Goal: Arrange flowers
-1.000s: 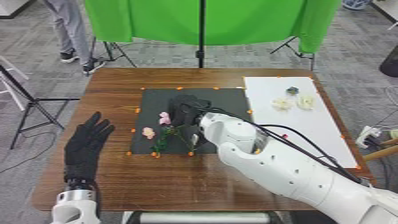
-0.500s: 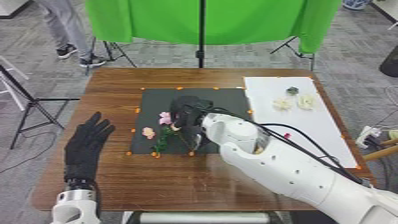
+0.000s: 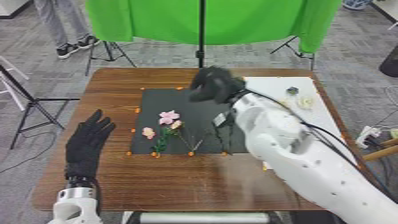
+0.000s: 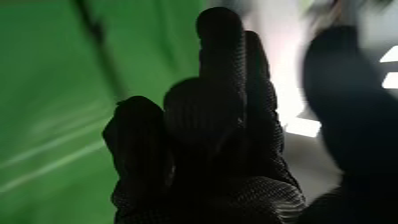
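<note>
Table, brown, wooden: bears a dark mat at centre and a white sheet on the right. Right arm, white: crosses in from the near right corner, partly over the sheet.

Right hand, black glove: raised above the far part of the mat, near the sheet's inner edge. Left hand, black glove: over the table left of the mat, back upward, well apart from the sheet.

Pale flower, on the sheet: the likely next piece, to the right of the right hand and slightly nearer the robot, beyond the forearm. Its stem is hidden, so its long axis cannot be told. Right hand the nearer of the two; the coming move presumably calls for a swing rightward, then a descent, with some risk of the forearm brushing the blooms. Dark little bloom: just beside it, farther from the robot.

Pink flowers, on the mat, left of the right hand: green stems running toward the near edge. Arrangement seemingly part made.

Fingers, right: mostly extended, thumb set apart, moderate gap, nothing seen between. Fingers, left: straight, slightly spread, holding nothing.
</note>
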